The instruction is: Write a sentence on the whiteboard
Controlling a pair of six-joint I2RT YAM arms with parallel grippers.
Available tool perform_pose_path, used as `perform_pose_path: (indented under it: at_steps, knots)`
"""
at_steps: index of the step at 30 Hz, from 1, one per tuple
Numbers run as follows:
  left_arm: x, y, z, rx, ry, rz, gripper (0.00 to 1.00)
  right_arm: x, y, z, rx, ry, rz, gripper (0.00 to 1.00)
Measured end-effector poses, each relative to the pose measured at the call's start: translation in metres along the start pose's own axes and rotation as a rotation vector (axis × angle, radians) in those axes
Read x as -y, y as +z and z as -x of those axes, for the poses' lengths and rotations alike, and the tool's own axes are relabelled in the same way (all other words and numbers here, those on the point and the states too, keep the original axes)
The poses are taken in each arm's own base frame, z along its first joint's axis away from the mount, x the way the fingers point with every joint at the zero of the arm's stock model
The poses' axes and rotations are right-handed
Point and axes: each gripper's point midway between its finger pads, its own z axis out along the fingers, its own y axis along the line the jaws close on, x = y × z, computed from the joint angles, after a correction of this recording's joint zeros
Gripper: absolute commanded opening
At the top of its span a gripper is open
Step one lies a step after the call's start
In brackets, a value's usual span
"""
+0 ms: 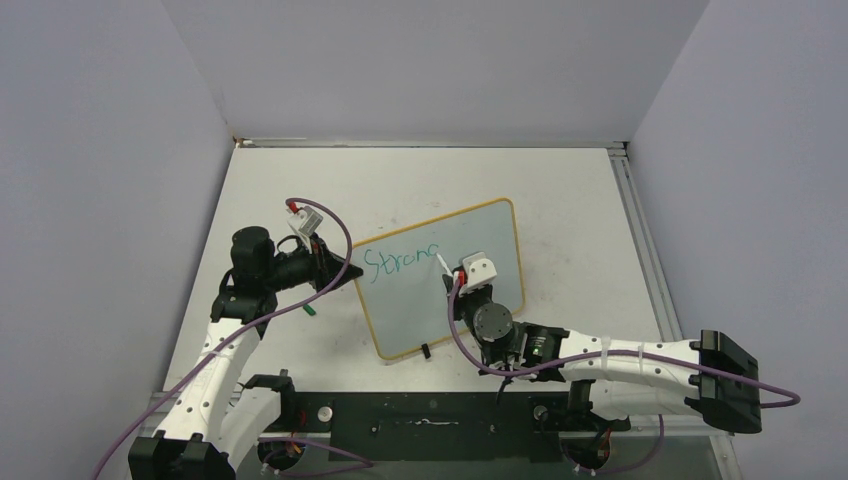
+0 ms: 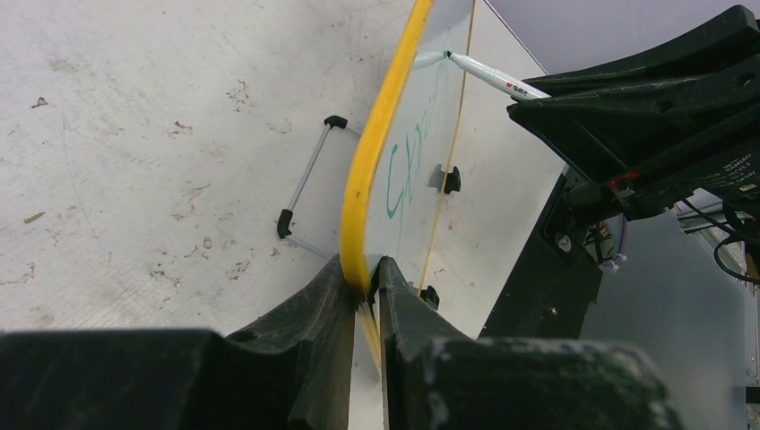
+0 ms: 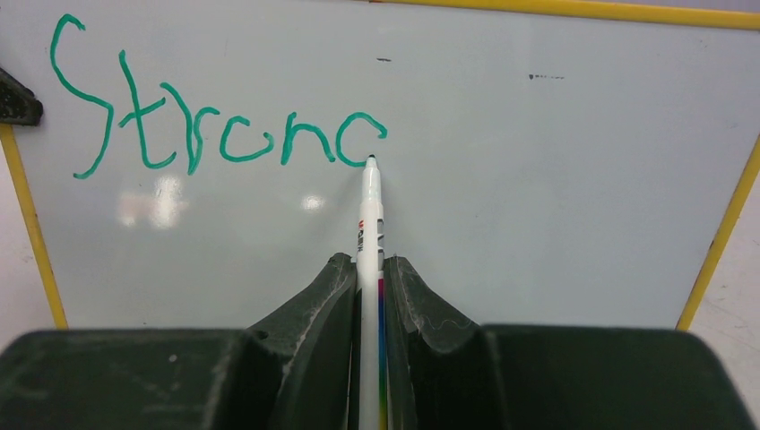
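The whiteboard, yellow-framed, stands tilted on the table's middle. Green lettering of the sentence reads "Stronc" near its top left. My left gripper is shut on the whiteboard's left edge; the left wrist view shows its jaws pinching the yellow frame. My right gripper is shut on a white marker, which runs between the jaws. The marker's tip touches the whiteboard at the lower right of the last letter. In the left wrist view, the marker meets the board's far side.
A small green cap lies on the table left of the board. A wire stand with black ends lies behind the board. Black clips sit on the board's lower edge. Grey walls close in the table on three sides.
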Motion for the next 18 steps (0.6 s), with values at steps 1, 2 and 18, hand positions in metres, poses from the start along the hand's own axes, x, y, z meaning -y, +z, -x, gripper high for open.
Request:
perform_pose_path:
  at_steps: [1,2,18]
  knots:
    - [0.0,0.0,0.0,0.0,0.0,0.0,0.0,0.001,0.0,0.001,0.004,-0.003,-0.001,0.05]
    - [0.0,0.0,0.0,0.0,0.0,0.0,0.0,0.001,0.001,0.002,0.008,-0.007,-0.003,0.05]
    - [0.0,0.0,0.0,0.0,0.0,0.002,0.0,0.002,0.01,0.011,0.037,-0.016,-0.019,0.05]
